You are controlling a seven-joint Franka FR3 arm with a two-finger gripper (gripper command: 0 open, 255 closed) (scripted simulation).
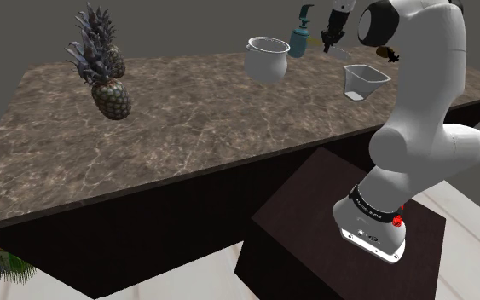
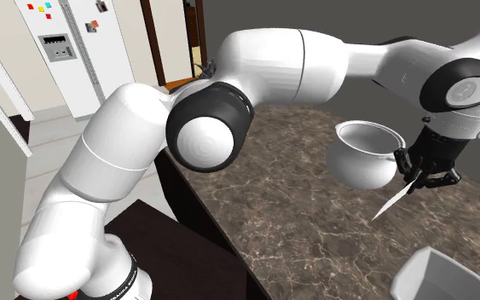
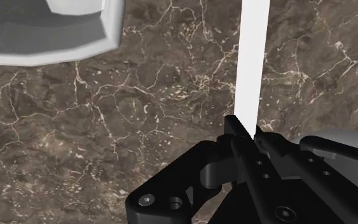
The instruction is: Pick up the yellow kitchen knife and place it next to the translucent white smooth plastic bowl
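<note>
Across the whole scene, a broad dark-brown marbled stone counter [image 1: 229, 128]. Over its far end at the shoulder view's right, reaching long, the white Franka arm [image 1: 425, 77]. Way off at that view's far left, a spiky brown pineapple [image 1: 110, 98], well out of play. Closer to the action, a round white pot with side handles [image 1: 268, 58]. To its right, a pale grey-white, square-rimmed smooth bowl [image 1: 366, 81], the goal marker. Just behind the gap between those two, a teal pump bottle [image 1: 300, 38].

Above that same gap, the all-black two-finger gripper [image 1: 330, 38], clamped narrow on the handle end of a long kitchen knife with a plain white blade [image 2: 394, 200]. A bit of yellow showing, handle sticking out past the fingers [image 3: 238, 133]. Up in the air, clear of the stone, blade slanting down and away from the hand. In the second exterior view, close by the pot. In the wrist view, running straight out over bare counter, bowl well off to one side.

Pickup done, by the look of it; carrying leg in hand. Next up, probably: swing toward the shoulder view's right, over bare stone just beside the bowl, drop low, level the blade, then release. Bowl rim and bottle close by, so a gentle, flat set-down.
</note>
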